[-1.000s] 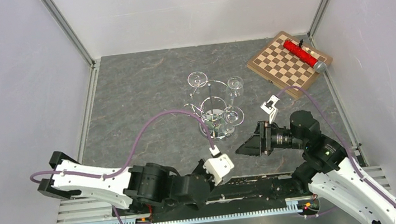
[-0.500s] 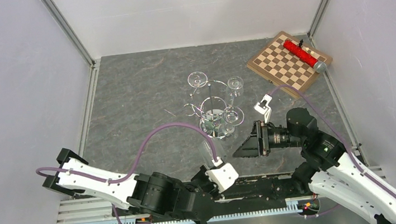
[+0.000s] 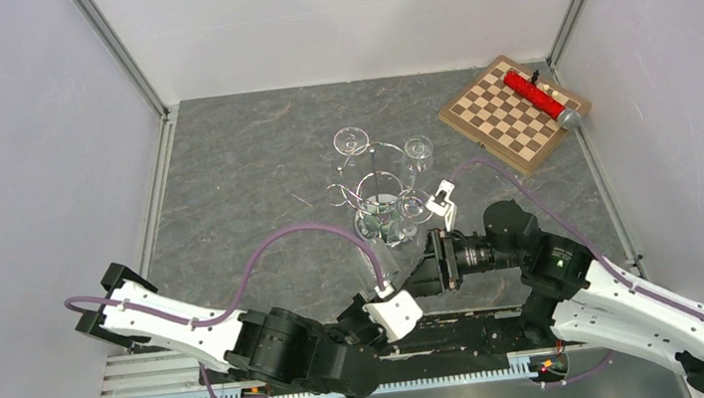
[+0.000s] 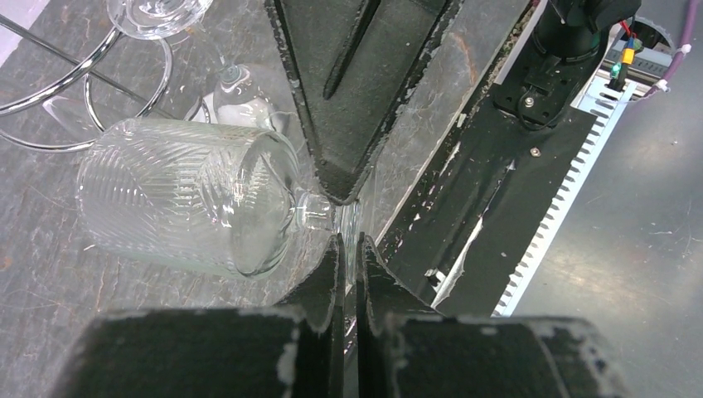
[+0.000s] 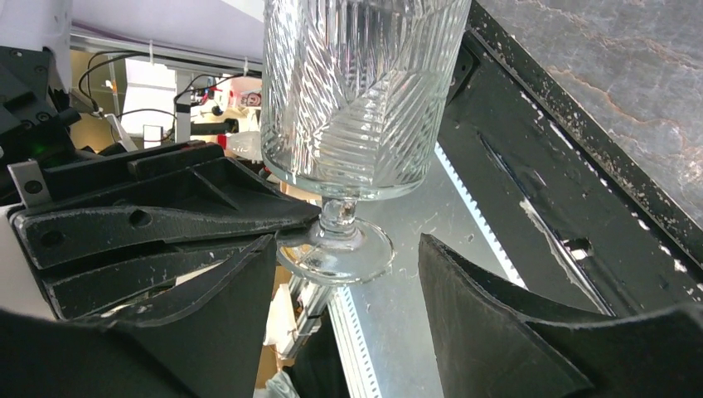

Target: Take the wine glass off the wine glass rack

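- Top view: we see the wine glass rack (image 3: 381,196) mid-surface (image 3: 245,171), with other glasses (image 3: 351,141) hanging from its loops.
- The wine glass (image 3: 381,256) looks clear of the rack and sits on its near side, though it shows only faintly here.
- The left pincer (image 3: 381,284) is under the glass, and the right pincer (image 3: 412,277) comes in from the right. We read this as a handover.
- Left wrist view: the left pincer (image 4: 348,245) is pinching the thin foot of the wine glass (image 4: 191,199), fingers nearly pressed together.
- The bowl points to the left of the picture, and the grip is only on the rim of the foot. We judge it a weak hold, which would explain the second arm.
- One finger (image 4: 340,99) of the right pincer sits just beside the stem.
- Right wrist view: the wine glass (image 5: 356,91) stands upright, bowl on top.
- The right pincer (image 5: 344,249) is spread, with one finger on each side of the foot. The right finger is clearly apart from it; we cannot tell whether the left one touches.
- The left pincer (image 5: 290,228) clamps the edge of the foot from the left.
- Our call: the glass is off the rack, and next comes the right arm closing low on the stem or foot.
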Robot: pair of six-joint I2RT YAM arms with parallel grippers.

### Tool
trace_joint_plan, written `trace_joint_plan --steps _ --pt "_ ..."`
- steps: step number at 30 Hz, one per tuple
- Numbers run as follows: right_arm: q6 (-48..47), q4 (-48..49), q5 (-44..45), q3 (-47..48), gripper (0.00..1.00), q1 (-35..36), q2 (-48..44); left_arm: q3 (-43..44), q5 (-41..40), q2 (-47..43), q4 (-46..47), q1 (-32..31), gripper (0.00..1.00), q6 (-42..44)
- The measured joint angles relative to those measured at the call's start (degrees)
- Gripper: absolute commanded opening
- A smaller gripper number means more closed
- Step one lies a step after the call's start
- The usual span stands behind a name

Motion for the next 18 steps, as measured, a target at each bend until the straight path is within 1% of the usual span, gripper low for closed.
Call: trace_joint_plan --steps 6,9,18 --pt "1.11 2.43 2.6 0.26 0.65 0.92 0.96 -0.04 -0.83 -0.39 0.0 -1.18 0.02 0.0" --pt "1.55 3.3 3.63 0.46 0.63 1.53 1.53 -0.04 -0.9 -0.74 0.0 -1.7 0.02 0.0" --pt "2.97 6.64 5.42 0.46 0.59 5.62 3.21 -0.81 -2.86 -1.22 1.27 -2.1 0.02 0.07"
